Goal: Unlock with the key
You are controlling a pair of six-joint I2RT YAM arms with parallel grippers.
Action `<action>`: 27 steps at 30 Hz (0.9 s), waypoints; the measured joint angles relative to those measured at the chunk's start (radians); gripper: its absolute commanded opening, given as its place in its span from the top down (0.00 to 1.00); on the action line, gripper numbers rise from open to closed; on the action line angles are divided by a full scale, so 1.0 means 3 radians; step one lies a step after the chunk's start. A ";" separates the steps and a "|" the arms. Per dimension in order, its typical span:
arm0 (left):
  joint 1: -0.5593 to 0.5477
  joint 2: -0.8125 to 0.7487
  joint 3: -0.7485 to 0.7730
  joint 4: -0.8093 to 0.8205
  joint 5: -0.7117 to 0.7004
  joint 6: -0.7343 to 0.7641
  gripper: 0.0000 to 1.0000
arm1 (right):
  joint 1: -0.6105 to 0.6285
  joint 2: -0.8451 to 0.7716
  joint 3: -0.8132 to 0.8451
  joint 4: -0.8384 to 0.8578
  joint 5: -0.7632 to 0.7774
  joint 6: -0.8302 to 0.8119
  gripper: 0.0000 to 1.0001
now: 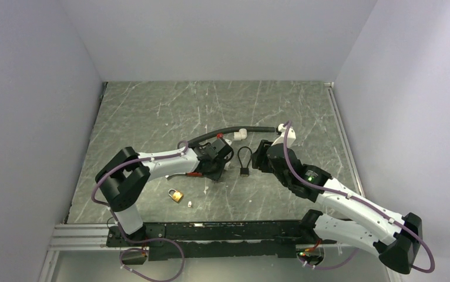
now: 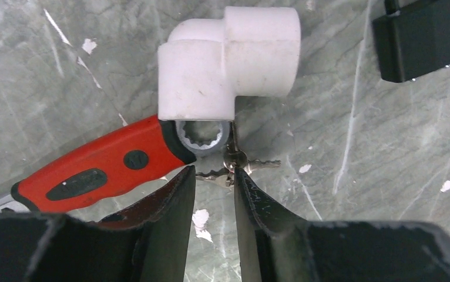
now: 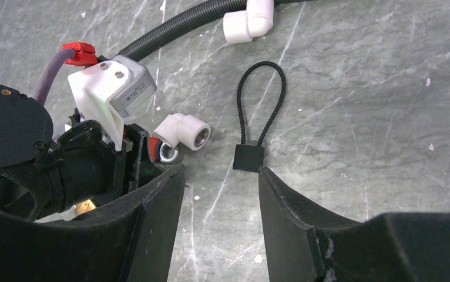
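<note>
The key (image 2: 211, 175), tiny and silvery, lies flat on the table with a second small key on a ring (image 2: 235, 159). It sits just below the ring end of the red-handled wrench (image 2: 93, 170). My left gripper (image 2: 214, 173) is open, low over the table, its two fingertips either side of the key. In the top view the left gripper (image 1: 225, 163) hides the key. The brass padlock (image 1: 176, 195) lies apart, nearer the arm bases. My right gripper (image 3: 221, 170) is open and empty, just short of a black cable lock (image 3: 249, 157).
A white elbow fitting (image 2: 222, 64) rests against the wrench's ring end. A black corrugated hose (image 1: 234, 130) with white fittings lies behind. A small white scrap (image 1: 190, 204) sits beside the padlock. The black cable lock (image 1: 245, 161) lies between the two grippers. Walls enclose the table.
</note>
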State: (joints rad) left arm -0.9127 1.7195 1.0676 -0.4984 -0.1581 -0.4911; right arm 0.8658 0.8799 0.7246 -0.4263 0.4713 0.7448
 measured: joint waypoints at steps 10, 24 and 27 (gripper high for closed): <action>-0.0041 0.0000 0.0009 -0.0033 0.0187 -0.0004 0.63 | 0.0000 0.0017 0.0000 0.0003 -0.0003 -0.0001 0.48; -0.0067 0.0159 0.0113 -0.0050 0.0160 -0.0028 1.00 | 0.0000 0.0056 0.0000 0.0003 -0.0004 -0.0001 0.48; -0.0070 0.0158 0.0114 -0.0046 0.0160 -0.0033 1.00 | 0.0000 0.0056 0.0000 0.0003 -0.0004 -0.0001 0.48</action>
State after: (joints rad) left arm -0.9337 1.7668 1.1019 -0.5121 -0.1101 -0.5011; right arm 0.8658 0.8967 0.7246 -0.4255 0.4702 0.7444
